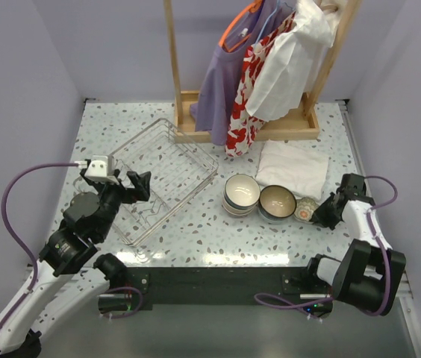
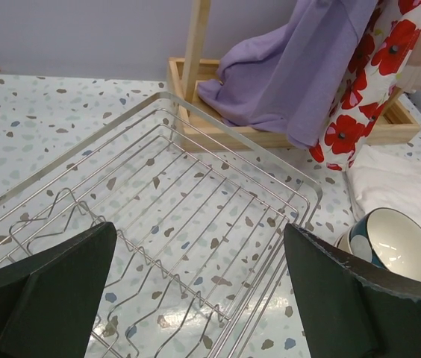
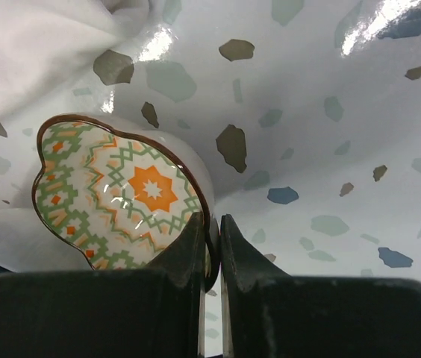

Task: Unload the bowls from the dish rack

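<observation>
The silver wire dish rack (image 1: 167, 127) lies left of centre, and no bowl shows inside it (image 2: 195, 186). My left gripper (image 1: 130, 190) hovers over its near end, wide open with nothing between the fingers (image 2: 199, 239). A stack of bowls (image 1: 241, 192) with a dark-rimmed white one on top (image 2: 393, 242) stands right of the rack, and a beige bowl (image 1: 277, 201) sits beside it. Further right, my right gripper (image 1: 322, 212) is shut on the rim of a small bowl (image 1: 305, 208) with an orange and green star pattern inside (image 3: 121, 190); its jaws (image 3: 212, 231) pinch the rim, one inside and one outside.
A wooden clothes stand (image 1: 188, 112) with purple, red-flowered and white garments fills the back. A folded white cloth (image 1: 292, 165) lies behind the bowls, close to the small patterned one (image 3: 39, 52). Purple walls close in both sides.
</observation>
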